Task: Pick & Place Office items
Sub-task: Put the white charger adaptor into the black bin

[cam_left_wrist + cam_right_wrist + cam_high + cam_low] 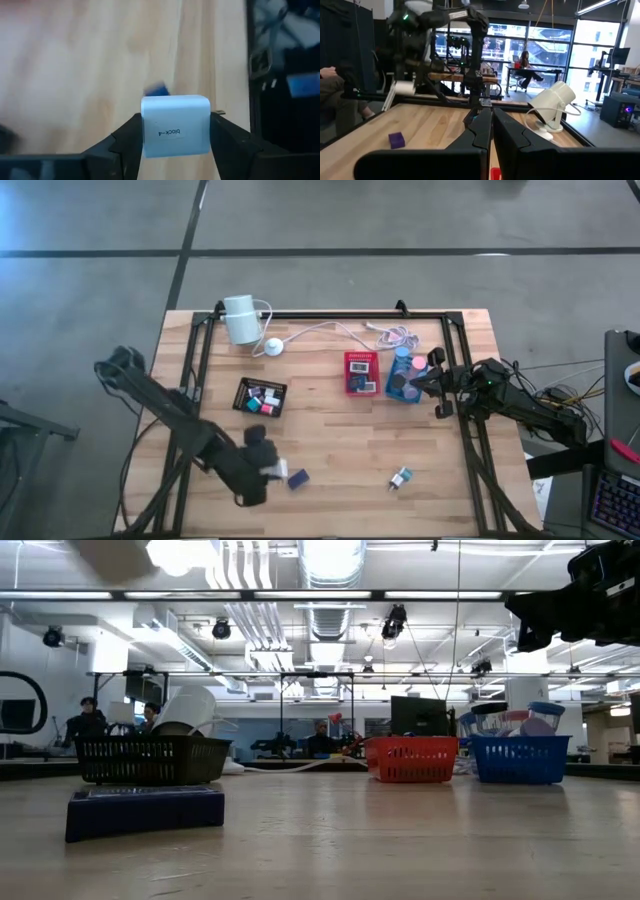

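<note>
Left gripper [175,131]: fingers [127,135] closed partway onto a small white block [175,126] marked "block-4", one finger on each side face, held clear of the wooden table [90,65]. In the high view this gripper [275,471] sits low and left of centre, the left arm running to it diagonally from the frame's left edge, wrist bent toward the table's near edge.

Just right of it in the high view lies a dark blue block [298,478]; the low view shows the same block [145,811] flat on the table at lower left. A small teal and white piece [401,477] lies lower right of centre, apart from everything else.

Right gripper [432,379]: jaws fully closed, holding nothing. Its arm enters from the right edge and reaches level to the blue tray [401,391], the fingertips over that tray's right side.

Remaining office items sit in the trays: several in the black tray [259,397] left of centre, others in the red tray [361,373] and the blue tray. The white cylinder [240,319] stands at upper left of the table.
</note>
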